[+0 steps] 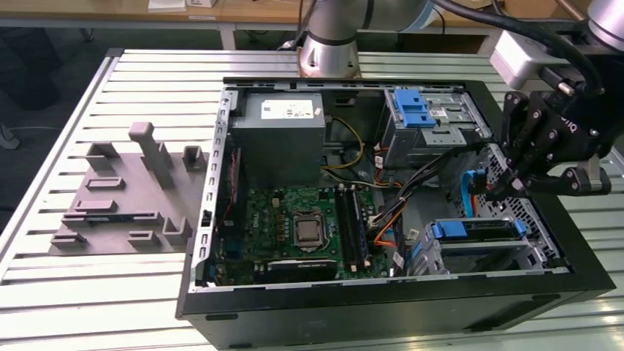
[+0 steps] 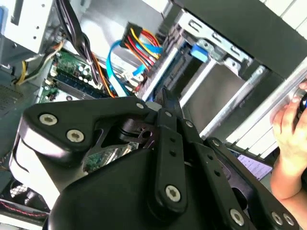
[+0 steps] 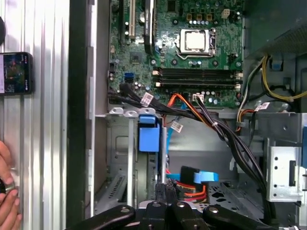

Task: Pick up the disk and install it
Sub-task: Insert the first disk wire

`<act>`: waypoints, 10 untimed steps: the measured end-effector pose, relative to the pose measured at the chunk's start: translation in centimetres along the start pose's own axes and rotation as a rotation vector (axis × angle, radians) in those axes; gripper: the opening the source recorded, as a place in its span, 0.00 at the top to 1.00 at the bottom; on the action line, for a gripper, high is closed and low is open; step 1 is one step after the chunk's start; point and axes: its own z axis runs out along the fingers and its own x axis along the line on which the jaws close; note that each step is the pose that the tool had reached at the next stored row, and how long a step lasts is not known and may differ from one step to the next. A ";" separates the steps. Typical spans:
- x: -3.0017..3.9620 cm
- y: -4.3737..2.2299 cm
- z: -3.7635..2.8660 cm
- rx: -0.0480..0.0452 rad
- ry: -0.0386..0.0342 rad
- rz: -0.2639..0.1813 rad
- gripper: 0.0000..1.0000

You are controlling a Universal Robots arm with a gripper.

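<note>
On the exterior view's left, a grey moulded holder (image 1: 117,197) lay on the slatted worktop (image 1: 58,307). One of its slots carried a thin dark part, so we judged that it was only a place to stage components. Next to it stood the open computer case (image 1: 390,311), lying on its side, probably so that the arm could reach in from above. Inside we saw the grey power supply box (image 1: 283,131), and below it the motherboard (image 1: 292,227).

More to the right, the disk (image 1: 487,232) sat in the lower drive bay of the case, with its blue carrier front turned toward the motherboard. It looked seated between the bay rails, but we could not tell if it was fully pushed in.

The gripper (image 1: 499,191) hung just above this bay, beside the blue and orange cables (image 1: 475,191). Its fingers (image 3: 162,190) were together and held nothing, as far as both wrist views let us judge. The disk was therefore carried by the bay alone.
</note>
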 end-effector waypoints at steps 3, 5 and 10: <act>-0.71 -0.21 0.27 0.0000 0.0000 0.000 0.89; -0.94 -0.25 0.44 0.0000 0.0006 0.000 0.89; -1.12 -0.31 1.09 0.0000 0.0006 0.001 0.76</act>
